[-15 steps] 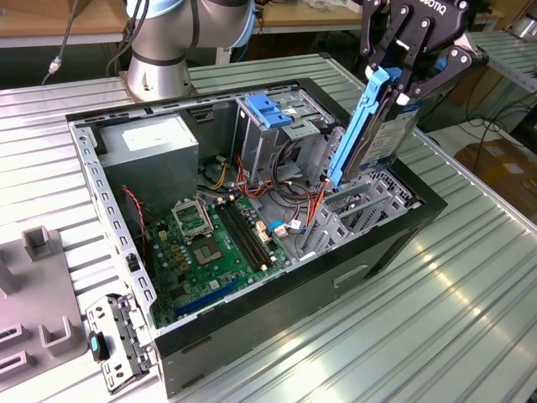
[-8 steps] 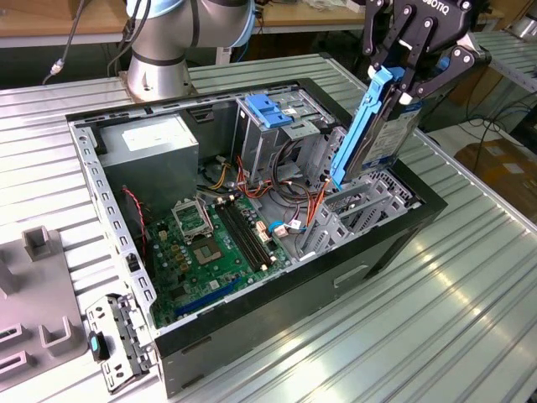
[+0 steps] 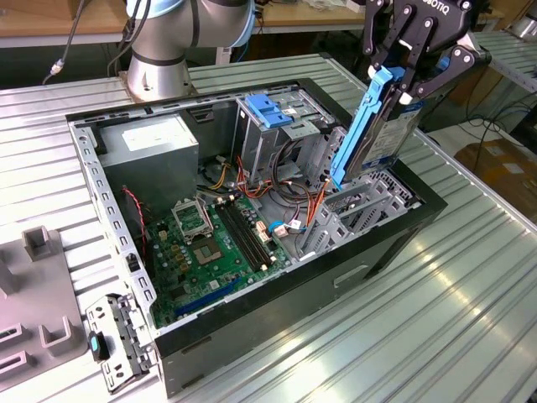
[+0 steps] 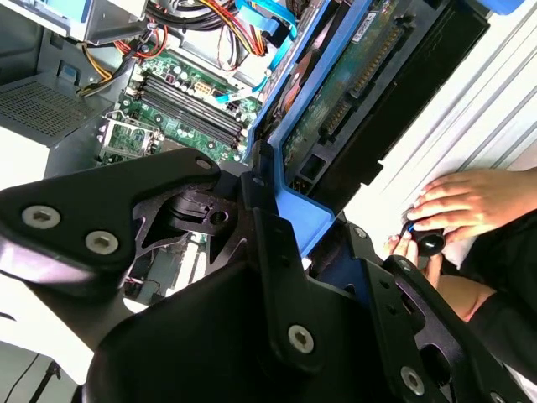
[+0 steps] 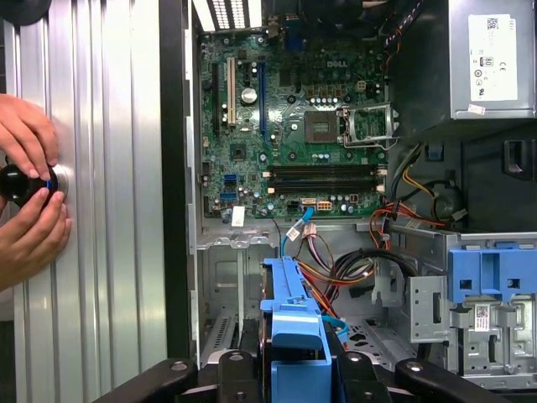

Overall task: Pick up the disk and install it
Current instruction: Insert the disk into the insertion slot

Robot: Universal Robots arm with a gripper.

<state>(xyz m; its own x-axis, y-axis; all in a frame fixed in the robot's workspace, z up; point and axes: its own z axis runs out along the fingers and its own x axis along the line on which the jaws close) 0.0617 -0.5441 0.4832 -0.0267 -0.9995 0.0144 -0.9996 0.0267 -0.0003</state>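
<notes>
The gripper (image 3: 399,81) is closed on the top of the disk (image 3: 383,138), which is held tilted, its lower end at the mouth of the drive bay (image 3: 362,211) in the computer case (image 3: 277,312). The pickup is judged done — the disk is not yet seated.

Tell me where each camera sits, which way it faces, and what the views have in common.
Exterior view: off the arm, raised, looking down slantwise into the open computer case; shows the arm's base and the gripper, jaws shut on the disk.
First wrist view: on the wrist, looking straight down past the gripper at the motherboard.
Second wrist view: on the wrist, looking past the gripper along the disk toward the motherboard.
Shared: both wrist views show disk, motherboard and a person's hands around a black knob.
</notes>
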